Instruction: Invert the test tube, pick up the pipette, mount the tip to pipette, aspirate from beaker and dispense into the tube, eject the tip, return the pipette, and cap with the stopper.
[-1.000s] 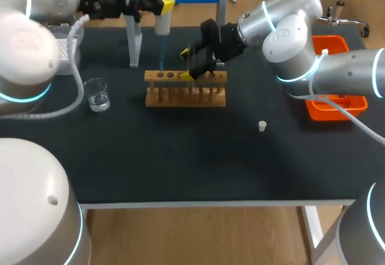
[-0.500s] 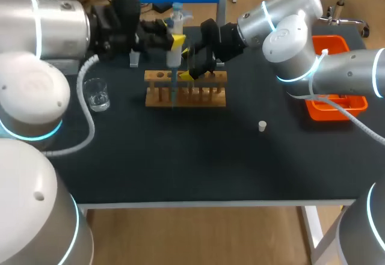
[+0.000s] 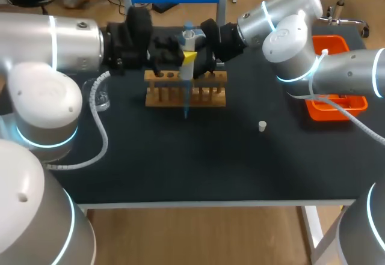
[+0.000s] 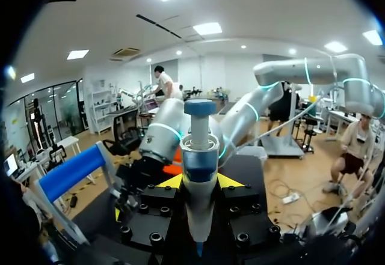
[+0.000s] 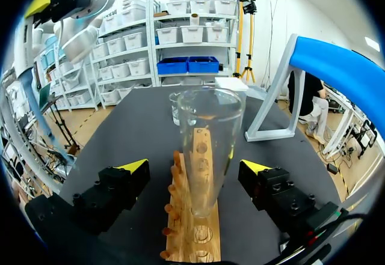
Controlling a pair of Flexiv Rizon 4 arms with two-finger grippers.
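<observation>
While the left tool [image 4: 195, 181] clamps the pipette [image 3: 187, 73], the right tool [image 5: 195, 175] stands wide open around the upright test tube [image 5: 207, 133].

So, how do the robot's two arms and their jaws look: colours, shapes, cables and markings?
Both the left arm and the right arm are silver-grey tubes with rounded joints, each joint marked by a glowing light-blue ring. A pale grey cable runs along each arm. The wrists are black. The jaws are black blocks with bolt heads and bright yellow tips.
</observation>
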